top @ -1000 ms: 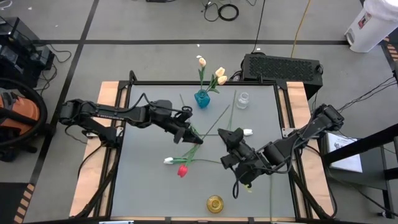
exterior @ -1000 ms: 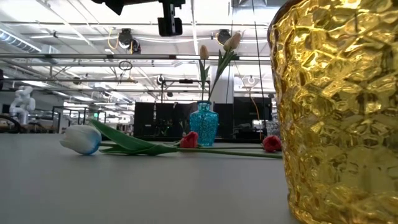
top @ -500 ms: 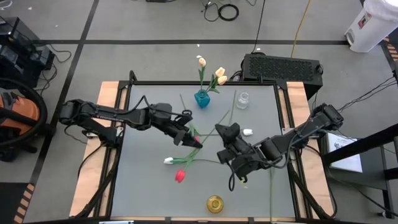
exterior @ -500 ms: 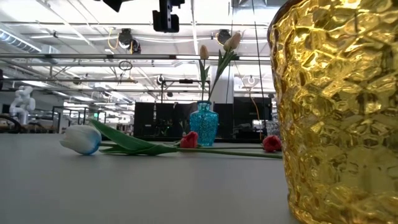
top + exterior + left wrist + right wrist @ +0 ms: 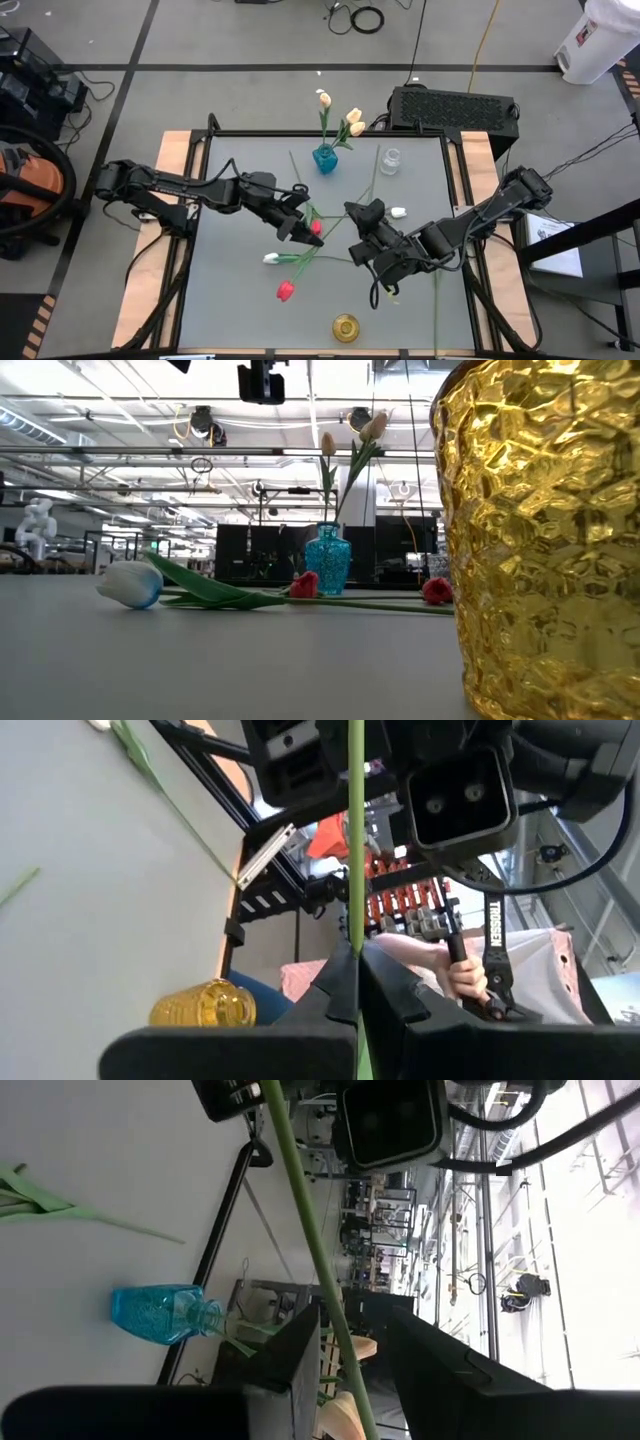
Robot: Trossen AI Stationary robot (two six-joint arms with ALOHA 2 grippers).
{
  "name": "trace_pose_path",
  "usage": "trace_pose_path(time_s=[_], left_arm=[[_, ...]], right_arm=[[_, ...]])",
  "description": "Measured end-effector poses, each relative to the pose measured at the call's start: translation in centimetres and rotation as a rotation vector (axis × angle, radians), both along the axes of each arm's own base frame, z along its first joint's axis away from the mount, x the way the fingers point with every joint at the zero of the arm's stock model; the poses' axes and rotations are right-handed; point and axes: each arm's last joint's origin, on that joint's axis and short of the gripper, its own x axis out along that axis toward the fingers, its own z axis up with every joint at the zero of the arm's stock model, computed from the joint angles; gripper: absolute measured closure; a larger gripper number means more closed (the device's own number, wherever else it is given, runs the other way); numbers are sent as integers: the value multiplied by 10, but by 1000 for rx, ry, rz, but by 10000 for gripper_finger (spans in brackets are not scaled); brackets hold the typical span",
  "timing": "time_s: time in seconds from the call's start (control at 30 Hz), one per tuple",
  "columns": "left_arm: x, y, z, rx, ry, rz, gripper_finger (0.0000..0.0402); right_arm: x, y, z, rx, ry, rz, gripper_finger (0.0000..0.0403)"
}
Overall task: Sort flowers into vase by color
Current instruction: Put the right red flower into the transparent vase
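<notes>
- Left claw [image 5: 296,226] is pinched tight on a green stem [image 5: 354,840] above mid-table [image 5: 240,300].
- Right claw [image 5: 372,248] is part open around another stem [image 5: 305,1220].
- Cream flowers [image 5: 340,118] stand in the blue vase [image 5: 325,158].

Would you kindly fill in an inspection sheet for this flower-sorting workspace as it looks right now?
Surface: grey table with wooden side edges.
Job's things: blue vase at the far edge holds cream tulips; clear vase beside it and gold vase at the near edge are both empty; red tulip, white tulip and other stems lie loose mid-table.
Clutter: nothing seen.
Hands: left hand shut on a green stem above mid-table; right hand raised, a stem between its fingers.
Cables: coil on the floor behind.
Surroundings: black box behind the table; a person's hand on a control handle.
</notes>
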Motion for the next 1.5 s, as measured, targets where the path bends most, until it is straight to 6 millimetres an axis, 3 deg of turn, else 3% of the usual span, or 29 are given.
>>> trace_pose_path(time_s=[0.63, 1.07, 1.5], left_arm=[[0, -3, 1, -21, -3, -7, 401], [0, -2, 1, -18, 0, -5, 401], [0, -2, 0, 4, -5, -8, 401]], right_arm=[[2, 6, -2, 121, -39, 77, 294], [36, 29, -39, -82, 53, 64, 294], [39, 41, -29, -116, -8, 93, 294]])
